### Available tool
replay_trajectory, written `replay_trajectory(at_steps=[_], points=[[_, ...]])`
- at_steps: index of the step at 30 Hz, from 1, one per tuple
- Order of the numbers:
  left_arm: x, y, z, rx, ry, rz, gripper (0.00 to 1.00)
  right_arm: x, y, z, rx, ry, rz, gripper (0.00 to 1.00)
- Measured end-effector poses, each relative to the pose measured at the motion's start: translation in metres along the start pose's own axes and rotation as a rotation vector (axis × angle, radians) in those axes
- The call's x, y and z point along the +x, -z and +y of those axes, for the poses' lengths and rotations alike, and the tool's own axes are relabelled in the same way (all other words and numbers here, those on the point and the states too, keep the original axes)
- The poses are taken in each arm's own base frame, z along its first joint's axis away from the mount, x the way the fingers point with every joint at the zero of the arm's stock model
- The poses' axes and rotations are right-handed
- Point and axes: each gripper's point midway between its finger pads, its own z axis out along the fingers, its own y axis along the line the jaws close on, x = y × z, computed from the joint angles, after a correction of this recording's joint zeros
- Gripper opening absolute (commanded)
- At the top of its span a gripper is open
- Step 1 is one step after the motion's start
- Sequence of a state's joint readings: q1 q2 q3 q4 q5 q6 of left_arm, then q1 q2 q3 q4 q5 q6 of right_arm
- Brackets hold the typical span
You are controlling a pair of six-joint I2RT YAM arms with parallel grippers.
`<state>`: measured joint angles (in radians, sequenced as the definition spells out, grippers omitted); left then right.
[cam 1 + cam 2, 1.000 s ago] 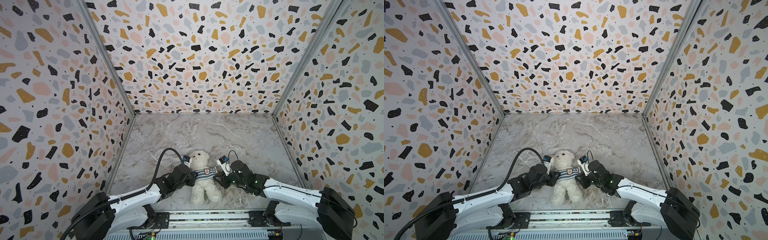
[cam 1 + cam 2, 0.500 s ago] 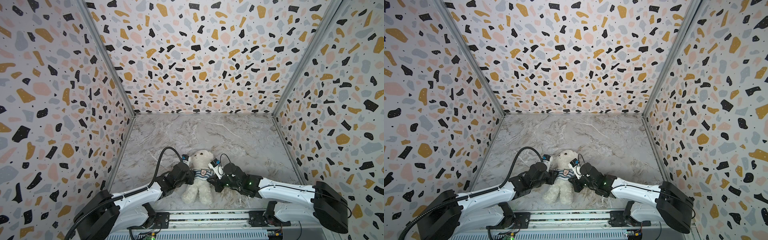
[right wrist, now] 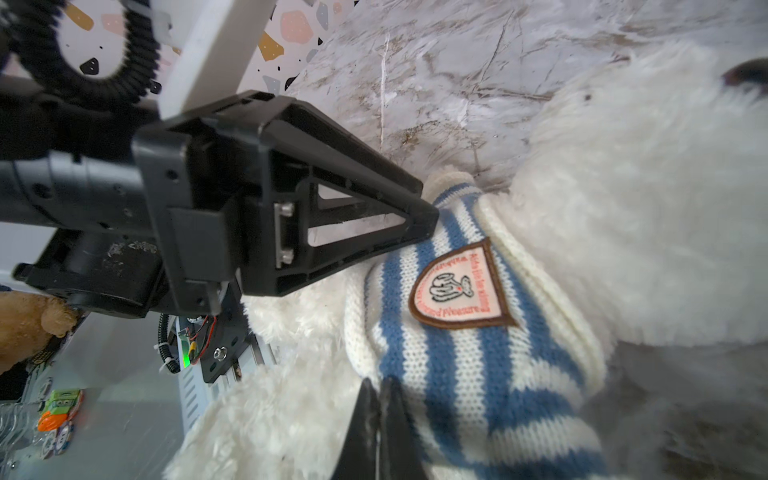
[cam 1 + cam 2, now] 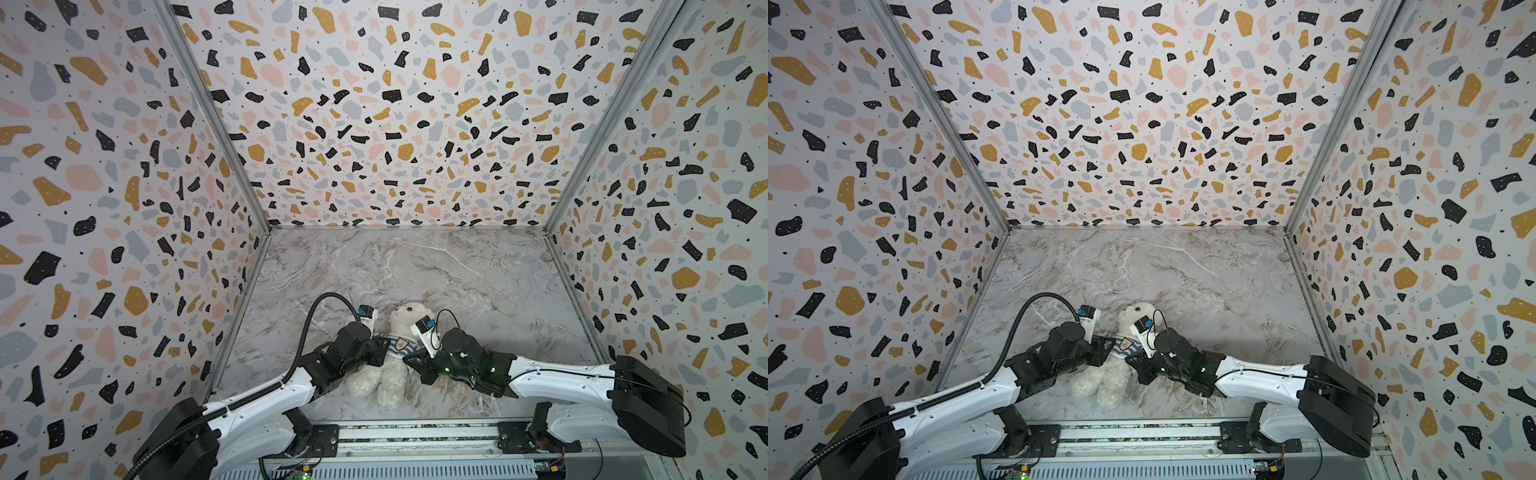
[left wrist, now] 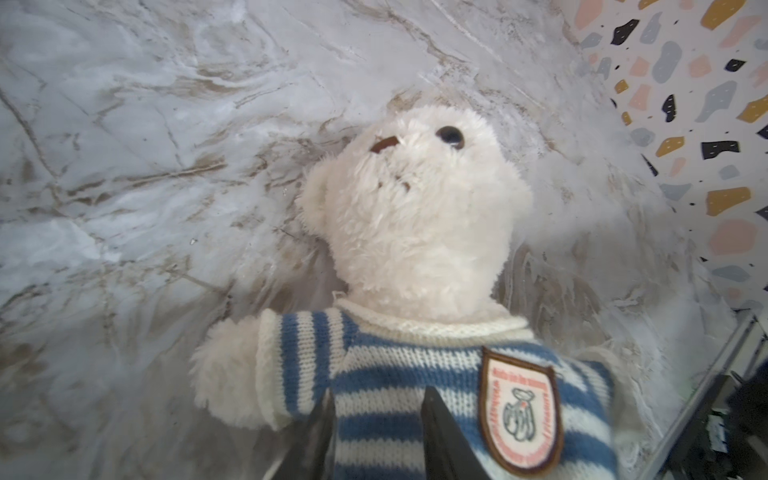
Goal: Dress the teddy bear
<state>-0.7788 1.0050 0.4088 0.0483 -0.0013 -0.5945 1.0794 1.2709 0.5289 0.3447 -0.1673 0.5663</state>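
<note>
The teddy bear [image 4: 405,316] [image 4: 1140,311] lies on its back near the front rail, head toward the back wall. It wears a blue-and-white striped shirt [image 4: 397,345] [image 5: 395,374] [image 3: 478,361] with a shield badge; one paw sticks out of a sleeve. My left gripper [image 4: 380,347] [image 5: 376,395] rests on the shirt's chest beside that sleeve, open a little, with flat knit showing between its fingers. My right gripper [image 4: 409,359] [image 3: 380,382] is shut, its tips at the shirt's white hem where it meets the belly fur. Whether any hem is pinched is unclear.
Terrazzo-patterned walls close in the marble floor [image 4: 415,266] on three sides. A metal rail [image 4: 415,432] runs along the front edge. The left arm's black cable [image 4: 316,307] loops above its wrist. A brown plush thing [image 3: 25,324] lies outside, beyond the rail.
My right gripper moved left onto the bear's belly and shut. The bear shifted a little to the left. My left gripper stayed at the shirt, its jaws a touch wider.
</note>
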Motion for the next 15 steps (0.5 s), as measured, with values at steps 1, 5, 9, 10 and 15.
replay_trajectory(at_steps=[1,5,9,10,15], points=[[0.0,0.001,-0.002,0.011,0.002,-0.001,0.37,0.0,0.0,0.0,0.001,-0.005,-0.003,0.02],[-0.002,0.002,-0.016,0.08,0.034,-0.01,0.36,-0.002,0.0,0.0,0.001,-0.019,-0.014,0.02],[0.012,-0.006,-0.023,0.109,0.046,0.029,0.36,-0.001,-0.001,0.001,-0.006,-0.031,-0.02,0.01],[0.015,-0.008,-0.023,0.111,0.049,0.034,0.36,-0.001,-0.001,0.0,-0.007,-0.034,-0.021,0.01],[0.017,-0.012,-0.023,0.117,0.065,0.027,0.34,0.002,-0.002,-0.001,-0.012,-0.048,-0.026,0.02]])
